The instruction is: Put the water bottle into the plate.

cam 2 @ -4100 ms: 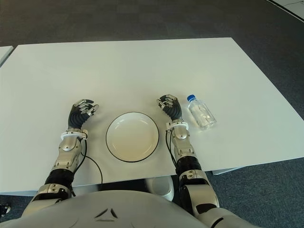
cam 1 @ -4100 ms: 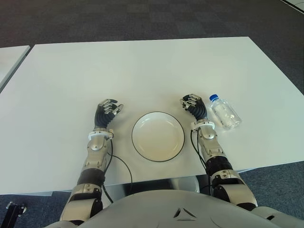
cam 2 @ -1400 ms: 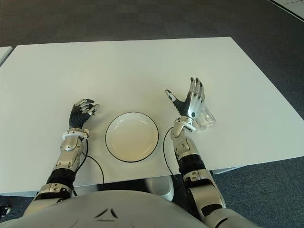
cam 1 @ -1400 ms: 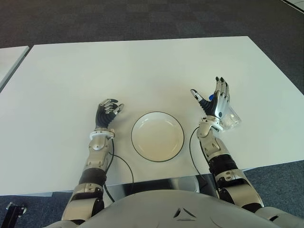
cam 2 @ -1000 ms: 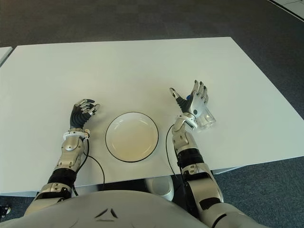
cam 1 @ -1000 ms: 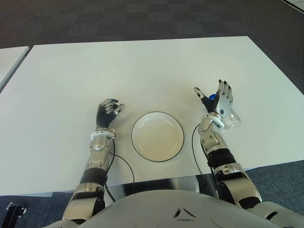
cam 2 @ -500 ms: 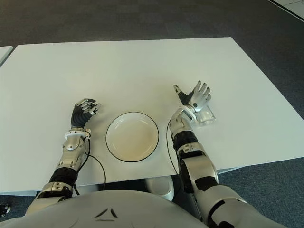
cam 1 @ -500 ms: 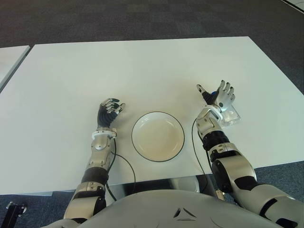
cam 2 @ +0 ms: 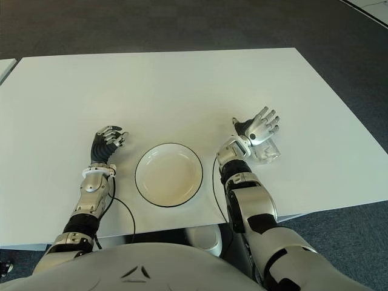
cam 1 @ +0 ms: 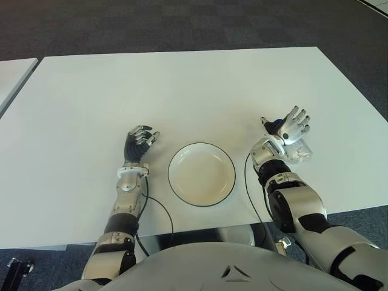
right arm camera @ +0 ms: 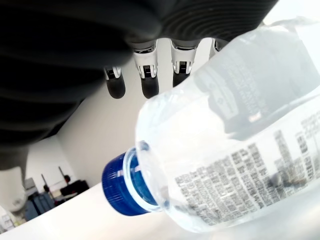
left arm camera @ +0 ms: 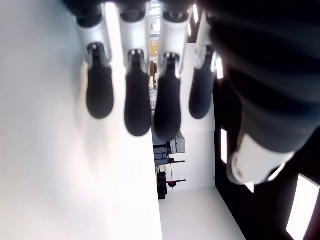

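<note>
The fingers (right arm camera: 146,75) of the right hand (cam 1: 290,128) are seen spread wide above the bottle (right arm camera: 235,140), palm turned down over it, with nothing yet grasped. The bottle is found lying on its side on the table (cam 1: 182,85), just right of the plate (cam 1: 201,174), its blue cap (right arm camera: 120,186) pointing away from the robot. Whether the palm is touching the bottle cannot be told; in the wrist view the fingertips are shown clear of the plastic.

The step in hand is judged to be the closing of the grasp. It would be done best if the hand were lowered until the body of the bottle is seated against the palm, and the fingers were then wrapped around the far side with the thumb brought in opposite. The middle of the body should be taken and not the cap end, since a round bottle lying flat may be rolled away by a one-sided push. A gentle squeeze is advised, as thin clear plastic is likely to give. The plate is empty, so the task is judged barely begun.

The left hand (cam 1: 139,142) is shown left of the plate, fingers curled loosely on nothing.

The table is white, smooth and otherwise bare. Dark carpet tiles (cam 1: 182,24) are seen beyond it, and the corner of a second table (cam 1: 12,73) at the left.
</note>
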`<state>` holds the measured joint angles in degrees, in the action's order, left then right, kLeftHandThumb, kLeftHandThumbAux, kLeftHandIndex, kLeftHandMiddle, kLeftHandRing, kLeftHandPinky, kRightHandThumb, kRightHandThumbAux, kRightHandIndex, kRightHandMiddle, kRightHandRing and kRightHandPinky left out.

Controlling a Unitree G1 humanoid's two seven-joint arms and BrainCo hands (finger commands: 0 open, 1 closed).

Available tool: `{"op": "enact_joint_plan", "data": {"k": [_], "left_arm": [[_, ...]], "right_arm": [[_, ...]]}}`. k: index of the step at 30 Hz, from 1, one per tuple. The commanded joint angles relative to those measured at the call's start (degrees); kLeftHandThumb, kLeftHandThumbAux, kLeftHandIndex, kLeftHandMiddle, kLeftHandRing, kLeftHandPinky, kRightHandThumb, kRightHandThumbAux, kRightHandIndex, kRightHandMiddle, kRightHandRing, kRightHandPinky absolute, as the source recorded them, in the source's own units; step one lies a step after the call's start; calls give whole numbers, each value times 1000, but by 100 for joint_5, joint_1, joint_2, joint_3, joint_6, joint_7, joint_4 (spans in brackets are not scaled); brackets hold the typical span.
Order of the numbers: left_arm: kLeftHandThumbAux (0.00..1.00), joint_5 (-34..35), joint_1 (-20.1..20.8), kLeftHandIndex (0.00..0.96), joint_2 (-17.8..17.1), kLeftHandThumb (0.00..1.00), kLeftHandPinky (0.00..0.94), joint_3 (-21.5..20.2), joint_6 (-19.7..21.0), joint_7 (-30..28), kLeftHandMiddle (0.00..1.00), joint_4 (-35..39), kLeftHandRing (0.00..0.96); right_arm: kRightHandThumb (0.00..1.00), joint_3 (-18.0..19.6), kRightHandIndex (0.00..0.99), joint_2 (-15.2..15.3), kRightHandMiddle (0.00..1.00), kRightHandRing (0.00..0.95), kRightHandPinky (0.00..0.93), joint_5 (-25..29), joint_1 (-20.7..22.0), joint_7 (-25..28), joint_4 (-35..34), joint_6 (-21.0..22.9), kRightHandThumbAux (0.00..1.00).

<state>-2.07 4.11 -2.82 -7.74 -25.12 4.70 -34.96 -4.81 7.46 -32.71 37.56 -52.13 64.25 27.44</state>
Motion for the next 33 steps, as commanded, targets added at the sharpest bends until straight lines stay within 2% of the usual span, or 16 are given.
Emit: {"op": "enact_joint_plan", "data": {"k": [1, 2, 3, 4, 5, 6, 7, 11, 15, 17, 18, 19, 20, 23, 27, 33], "left_arm": [[710, 53, -164, 434, 51, 709, 592, 30, 263, -9, 615, -198, 600], [710, 51, -166, 434, 51, 709, 593, 30, 267, -7, 616, -192, 601], [710, 49, -168, 434, 51, 709, 594, 30, 268, -6, 617, -189, 602], [710, 45, -173, 434, 52, 709, 594, 30, 269, -1, 617, -176, 603], [710, 39, -182, 434, 54, 709, 597, 30, 268, 10, 620, -156, 605], [710, 34, -189, 434, 56, 709, 598, 29, 267, 18, 621, -141, 606], [710, 32, -193, 434, 57, 709, 600, 30, 268, 22, 622, -131, 608], [710, 28, -214, 434, 51, 709, 603, 29, 306, 27, 627, -68, 613], [710, 38, -220, 435, 51, 709, 603, 21, 343, 25, 630, -39, 615], [710, 44, -228, 435, 49, 709, 603, 15, 361, 28, 631, -19, 615], [710, 46, -231, 435, 50, 709, 601, 12, 368, 30, 630, -11, 615], [710, 43, -233, 435, 51, 709, 600, 10, 376, 39, 630, -3, 614], [710, 43, -237, 435, 49, 709, 599, 7, 380, 42, 630, 3, 614], [710, 37, -250, 435, 45, 709, 601, 4, 397, 52, 630, 28, 614], [710, 30, -273, 435, 45, 709, 603, 5, 434, 59, 631, 94, 615], [710, 3, -313, 435, 31, 708, 604, 14, 487, 67, 635, 197, 619]], "right_arm": [[365, -271, 0, 687, 0, 23, 120, 264, -278, 2099, 346, -1048, 490], [391, -422, 0, 1069, 185, 242, 306, 250, -305, 3020, 320, -1494, 478], [408, -523, 0, 1310, 306, 384, 428, 240, -325, 3606, 307, -1775, 470], [415, -681, 0, 940, 350, 435, 471, 65, -360, 3188, 482, -1450, 467], [410, -695, 0, 441, 456, 527, 557, -31, -373, 2338, 659, -876, 483], [410, -704, 0, 98, 497, 563, 591, -92, -382, 1749, 780, -474, 487], [410, -712, 0, -89, 557, 616, 639, -111, -383, 1420, 851, -245, 492], [430, -541, 0, 46, 626, 690, 711, 100, -294, 1472, 903, -37, 488], [461, -551, 0, 87, 618, 689, 700, 131, -280, 1716, 967, -73, 477], [487, -548, 0, 84, 479, 571, 618, 145, -259, 1816, 987, -74, 453], [500, -543, 0, 80, 306, 400, 493, 153, -250, 1854, 994, -72, 439], [504, -518, 0, 53, 245, 338, 447, 177, -225, 1887, 1010, -32, 434], [516, -501, 0, 30, 156, 216, 288, 194, -208, 1906, 1021, 0, 411], [532, -417, 0, -35, 51, 70, 94, 274, -165, 1902, 1049, 81, 366], [544, -327, 0, -66, 10, 14, 19, 361, -163, 1856, 1054, 75, 334], [558, -129, 0, -111, 0, 1, 1, 519, -198, 1887, 1065, 15, 297]]}}
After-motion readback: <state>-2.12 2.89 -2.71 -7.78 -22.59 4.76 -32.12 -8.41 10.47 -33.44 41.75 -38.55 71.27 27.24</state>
